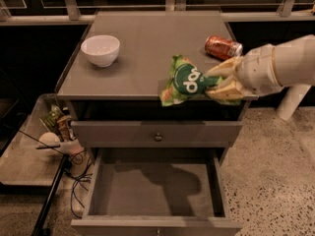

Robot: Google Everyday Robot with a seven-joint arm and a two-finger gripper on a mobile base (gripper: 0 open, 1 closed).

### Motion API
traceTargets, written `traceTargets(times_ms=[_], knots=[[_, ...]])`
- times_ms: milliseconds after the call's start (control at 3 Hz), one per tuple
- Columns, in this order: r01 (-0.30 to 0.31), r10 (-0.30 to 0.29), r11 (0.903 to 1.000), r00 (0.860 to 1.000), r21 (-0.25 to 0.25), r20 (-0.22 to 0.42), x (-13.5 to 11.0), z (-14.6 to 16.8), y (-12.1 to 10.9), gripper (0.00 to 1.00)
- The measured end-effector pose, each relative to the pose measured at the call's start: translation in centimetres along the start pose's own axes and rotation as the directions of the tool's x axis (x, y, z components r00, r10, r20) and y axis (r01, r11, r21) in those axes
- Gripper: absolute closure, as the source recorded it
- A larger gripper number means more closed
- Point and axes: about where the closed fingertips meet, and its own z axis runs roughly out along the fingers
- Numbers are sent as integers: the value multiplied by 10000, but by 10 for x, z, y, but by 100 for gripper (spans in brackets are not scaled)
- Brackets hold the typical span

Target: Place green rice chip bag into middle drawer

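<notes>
The green rice chip bag [186, 80] is light green with a dark green round logo and hangs in the air over the front right edge of the cabinet top. My gripper [216, 81] comes in from the right and is shut on the bag's right end. The middle drawer [155, 187] stands pulled out below, a wide grey box with a bare floor carrying the arm's shadow. The bag is above and a little behind the drawer's right half.
A white bowl [100, 49] sits at the left of the grey cabinet top [142, 43]. An orange-red soda can [223, 47] lies at the right rear. The top drawer front with a knob [158, 137] is closed. A cluttered tray and cables [59, 136] lie on the floor to the left.
</notes>
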Motion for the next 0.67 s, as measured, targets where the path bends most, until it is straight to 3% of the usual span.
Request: traceTargets(times_ms=[333, 667], knots=[[-682, 683, 9977, 9976, 52, -131, 20, -13, 58, 100], [-678, 677, 9977, 9976, -78, -117, 20, -7, 65, 100]])
